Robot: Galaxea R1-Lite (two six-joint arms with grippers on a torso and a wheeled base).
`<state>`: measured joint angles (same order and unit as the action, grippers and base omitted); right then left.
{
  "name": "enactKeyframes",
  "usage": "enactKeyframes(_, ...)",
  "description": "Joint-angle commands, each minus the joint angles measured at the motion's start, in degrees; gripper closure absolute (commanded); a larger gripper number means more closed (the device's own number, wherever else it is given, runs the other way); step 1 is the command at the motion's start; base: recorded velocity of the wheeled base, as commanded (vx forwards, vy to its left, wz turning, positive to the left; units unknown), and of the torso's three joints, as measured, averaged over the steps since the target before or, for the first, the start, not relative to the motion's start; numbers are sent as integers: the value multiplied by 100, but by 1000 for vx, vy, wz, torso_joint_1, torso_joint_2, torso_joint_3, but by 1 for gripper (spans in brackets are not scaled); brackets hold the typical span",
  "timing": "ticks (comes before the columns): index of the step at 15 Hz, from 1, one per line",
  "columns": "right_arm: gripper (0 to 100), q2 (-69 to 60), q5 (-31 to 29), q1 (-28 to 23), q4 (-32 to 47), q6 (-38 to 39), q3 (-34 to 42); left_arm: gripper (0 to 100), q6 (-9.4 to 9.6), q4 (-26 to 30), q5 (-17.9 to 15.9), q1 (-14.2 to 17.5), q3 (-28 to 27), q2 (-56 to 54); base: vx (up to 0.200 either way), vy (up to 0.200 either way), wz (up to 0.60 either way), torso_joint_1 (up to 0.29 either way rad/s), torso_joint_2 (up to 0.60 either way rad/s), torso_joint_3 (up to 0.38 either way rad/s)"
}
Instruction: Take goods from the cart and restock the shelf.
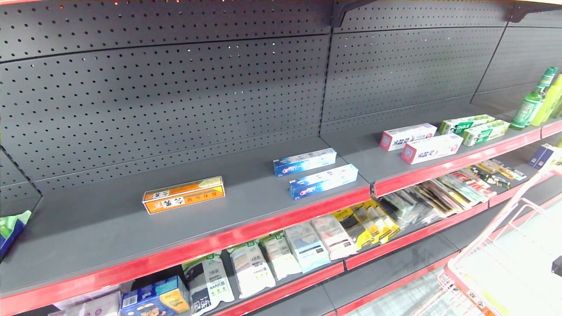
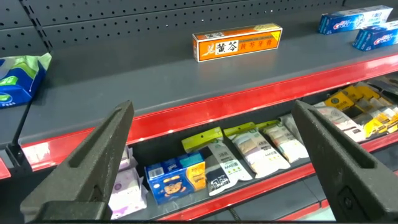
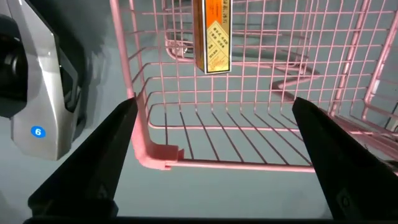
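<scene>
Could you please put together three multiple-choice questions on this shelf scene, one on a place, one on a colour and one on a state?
1. The orange box on the shelf lies: A. left of the blue boxes; B. right of them; C. between them.
2. The cart is: A. blue; B. pink; C. black.
3. The right gripper is: A. shut on a box; B. shut on the cart's rim; C. open over the cart.
Answers: 1 A, the head view shows it on the robot's left of both; 2 B, its wire is pink; 3 C, its jaws stand wide apart, empty, above the basket.
</scene>
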<state>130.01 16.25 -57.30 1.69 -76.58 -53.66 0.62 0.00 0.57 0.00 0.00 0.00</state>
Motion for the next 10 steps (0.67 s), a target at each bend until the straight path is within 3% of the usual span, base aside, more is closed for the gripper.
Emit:
enactKeyframes(1,0,209,1,78,-20,135,-57,0,-1,0,4,0,0,9,0,0,0,0,0,0)
enactKeyframes(10,0,156,1,219,-20,267,-109,0,-1,0,4,0,0,9,0,0,0,0,0,0)
